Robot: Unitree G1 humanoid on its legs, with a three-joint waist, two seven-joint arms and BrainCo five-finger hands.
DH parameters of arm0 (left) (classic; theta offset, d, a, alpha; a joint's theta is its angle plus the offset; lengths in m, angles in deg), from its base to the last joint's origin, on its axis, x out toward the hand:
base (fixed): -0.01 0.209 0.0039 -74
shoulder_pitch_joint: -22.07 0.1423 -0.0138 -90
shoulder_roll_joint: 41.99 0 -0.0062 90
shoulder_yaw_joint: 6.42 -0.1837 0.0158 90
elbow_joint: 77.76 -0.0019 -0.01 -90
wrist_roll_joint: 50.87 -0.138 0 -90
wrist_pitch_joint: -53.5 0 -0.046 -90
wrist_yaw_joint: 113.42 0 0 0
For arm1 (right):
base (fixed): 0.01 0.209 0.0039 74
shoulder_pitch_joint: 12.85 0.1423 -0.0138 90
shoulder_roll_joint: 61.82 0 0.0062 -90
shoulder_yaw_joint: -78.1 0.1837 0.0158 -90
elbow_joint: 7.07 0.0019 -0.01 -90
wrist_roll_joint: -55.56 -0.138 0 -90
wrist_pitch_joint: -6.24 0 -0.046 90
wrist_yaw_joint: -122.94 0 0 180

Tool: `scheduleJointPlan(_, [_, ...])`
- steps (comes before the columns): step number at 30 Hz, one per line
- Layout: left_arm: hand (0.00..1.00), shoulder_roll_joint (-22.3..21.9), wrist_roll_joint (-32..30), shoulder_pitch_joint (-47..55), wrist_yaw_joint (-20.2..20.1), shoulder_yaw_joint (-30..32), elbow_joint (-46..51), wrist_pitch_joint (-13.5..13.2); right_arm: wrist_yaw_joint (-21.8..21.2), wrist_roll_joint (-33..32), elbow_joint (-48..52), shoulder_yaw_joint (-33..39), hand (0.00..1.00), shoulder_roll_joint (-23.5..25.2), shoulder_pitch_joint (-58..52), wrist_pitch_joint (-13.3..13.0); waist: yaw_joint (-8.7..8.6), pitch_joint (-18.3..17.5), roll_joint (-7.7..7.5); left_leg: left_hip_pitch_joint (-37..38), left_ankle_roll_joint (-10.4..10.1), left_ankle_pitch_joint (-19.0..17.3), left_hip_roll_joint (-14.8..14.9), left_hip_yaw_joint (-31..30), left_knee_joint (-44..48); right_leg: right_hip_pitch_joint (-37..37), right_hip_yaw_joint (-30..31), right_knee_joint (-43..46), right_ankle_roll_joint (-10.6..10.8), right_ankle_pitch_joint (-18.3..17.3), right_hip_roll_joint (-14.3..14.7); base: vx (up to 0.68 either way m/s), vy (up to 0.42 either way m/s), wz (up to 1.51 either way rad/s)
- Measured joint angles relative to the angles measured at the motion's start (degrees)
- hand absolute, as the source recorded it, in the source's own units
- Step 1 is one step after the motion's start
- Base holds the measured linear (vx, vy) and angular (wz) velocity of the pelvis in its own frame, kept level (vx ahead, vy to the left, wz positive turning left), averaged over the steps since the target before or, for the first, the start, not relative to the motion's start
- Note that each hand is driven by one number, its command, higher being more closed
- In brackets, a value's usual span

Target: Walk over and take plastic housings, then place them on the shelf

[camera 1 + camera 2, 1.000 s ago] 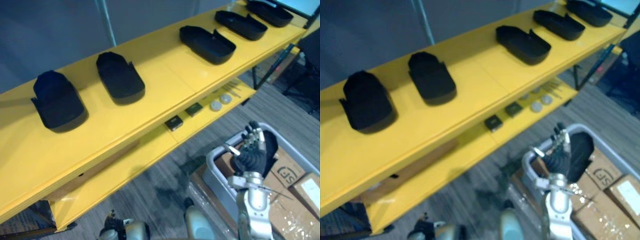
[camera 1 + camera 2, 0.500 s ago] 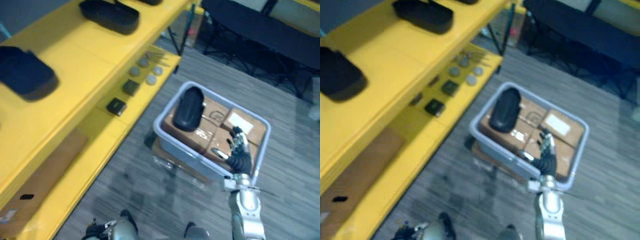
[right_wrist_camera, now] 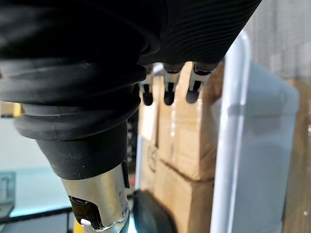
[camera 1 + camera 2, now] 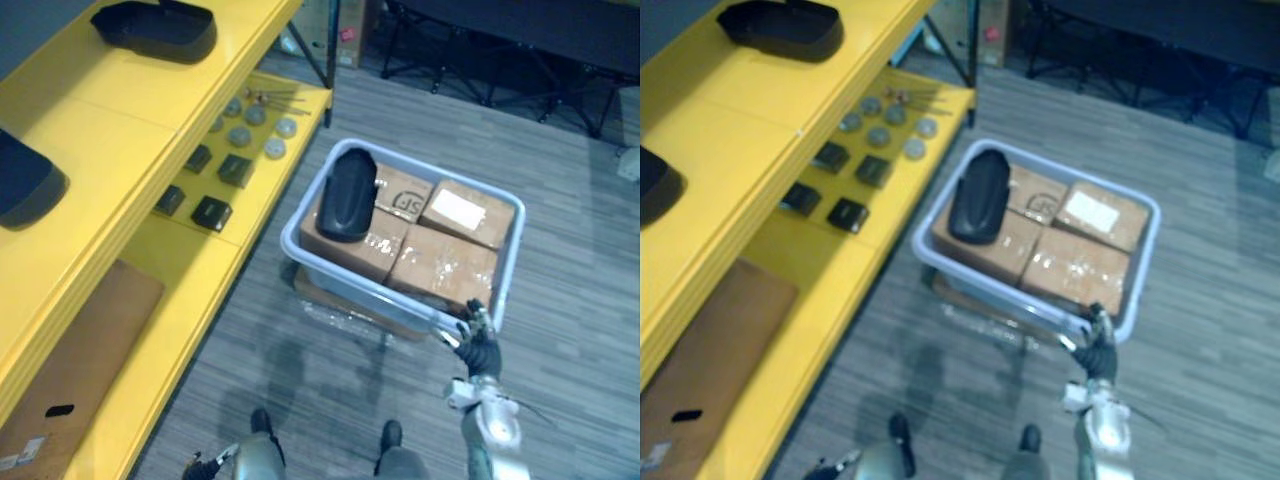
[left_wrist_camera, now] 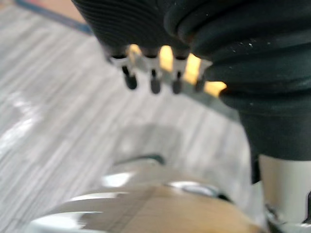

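R hand (image 4: 481, 346) by bin (image 4: 512, 262) w/ 1 housing (image 4: 346, 195).

R robot hand (image 4: 482, 349) fwd, loose-fingered; L robot hand (image 5: 154, 81) low, same.

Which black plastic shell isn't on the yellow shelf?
The housing lying on the cardboard boxes inside the grey bin. The other housings sit on the top yellow shelf.
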Motion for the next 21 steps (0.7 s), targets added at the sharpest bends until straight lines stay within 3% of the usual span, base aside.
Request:
scheduleJointPlan(6, [0.0, 1.9, -0.2, -0.6, 1.1, -6.2, 4.1, -0.9, 5.2, -0.4, -6.9, 3.5, 0.0, -0.1, 10.7, 1.0, 1.78, 1.2, -0.27, -4.8, 1.2, -1.2, -2.4, -4.6, 4.0, -2.2, -1.0, 1.7, 0.7, 1.2, -1.9, -0.1, 0.105, 0.17])
scheduleJointPlan(8, [0.0, 2.2, -0.1, -1.8, 1.5, -6.2, 6.1, -1.2, 7.5, -0.5, -8.8, 3.7, 0.0, 0.0, 19.2, 1.1, 3.39, 6.2, -0.51, -6.2, 1.2, -2.9, -2.5, -5.7, 6.3, -5.4, 0.1, 6.5, 0.0, 1.0, -2.6, -0.23, 0.13, -0.08])
scheduleJointPlan(10, [0.0, 2.3, 0.0, -2.5, 1.8, -6.3, 7.0, -1.6, 8.5, -0.4, -9.6, 3.7, 0.0, -0.1, 23.6, 1.1, 4.62, 8.8, -0.2, -6.3, 1.2, -2.7, -2.5, -6.2, 6.0, -8.0, 0.7, 9.0, -1.8, 0.2, -2.7, -0.17, 0.048, -0.23])
scheduleJointPlan(11, [0.0, 2.2, 0.0, -3.1, 2.1, -6.3, 7.1, -1.9, 9.3, -0.4, -10.6, 3.7, 0.0, -0.1, 27.2, 1.2, 4.96, 10.0, -0.51, -6.9, 0.9, -2.0, -2.4, -6.7, 6.2, -9.0, 1.7, 8.8, -3.2, -0.7, -1.7, -0.21, 0.003, 0.09])
scheduleJointPlan(12, [0.0, 2.2, 0.6, -3.9, 2.2, -6.3, 7.0, -2.0, 10.9, -0.5, -11.0, 3.7, 0.0, -0.8, 30.4, 1.2, 4.61, 10.9, -0.03, -8.8, 1.1, -1.1, -3.3, -8.0, 7.0, -9.4, 2.8, 6.8, -2.6, -0.7, -0.7, -0.16, -0.009, 0.25])
scheduleJointPlan(14, [0.0, 1.6, 2.3, -4.6, 2.9, -6.3, 7.3, -2.3, 12.7, -0.8, -11.5, 3.8, 0.0, -3.0, 35.5, 1.2, 4.88, 13.5, 1.72, -10.4, 1.5, -0.1, -3.8, -10.8, 7.2, -10.1, 2.7, 7.2, -1.6, 0.0, -0.2, -0.08, -0.03, 0.37])
scheduleJointPlan(15, [0.0, 0.9, 2.8, -5.7, 3.6, -6.3, 7.0, -2.3, 13.8, -1.6, -12.4, 4.4, 0.0, -6.1, 40.1, 1.2, 4.4, 15.2, 3.47, -12.5, 1.4, 0.6, -4.2, -13.3, 7.3, -10.7, 0.9, 7.4, -1.5, 0.1, 0.0, -0.06, -0.029, 0.42])
scheduleJointPlan(18, [0.0, 0.3, 5.4, -6.9, 4.5, -6.3, 6.4, -2.6, 16.5, -1.5, -19.7, 5.5, 0.0, -12.8, 50.2, 2.0, 4.8, 16.0, 3.89, -15.5, 1.1, 2.8, -4.9, -16.4, 5.4, -12.8, -1.5, 7.8, -1.5, 0.2, 0.0, -0.03, -0.038, 0.53])
scheduleJointPlan(21, [0.0, -0.1, 8.6, -7.3, 4.9, -6.3, 6.0, -3.1, 19.4, -1.6, -25.5, 7.1, 0.0, -17.6, 60.5, 2.2, 6.36, 16.8, 4.25, -16.4, 0.9, 4.3, -5.4, -18.1, 3.6, -13.0, -2.2, 7.2, -1.5, 0.2, 0.1, 0.02, -0.03, 0.35])
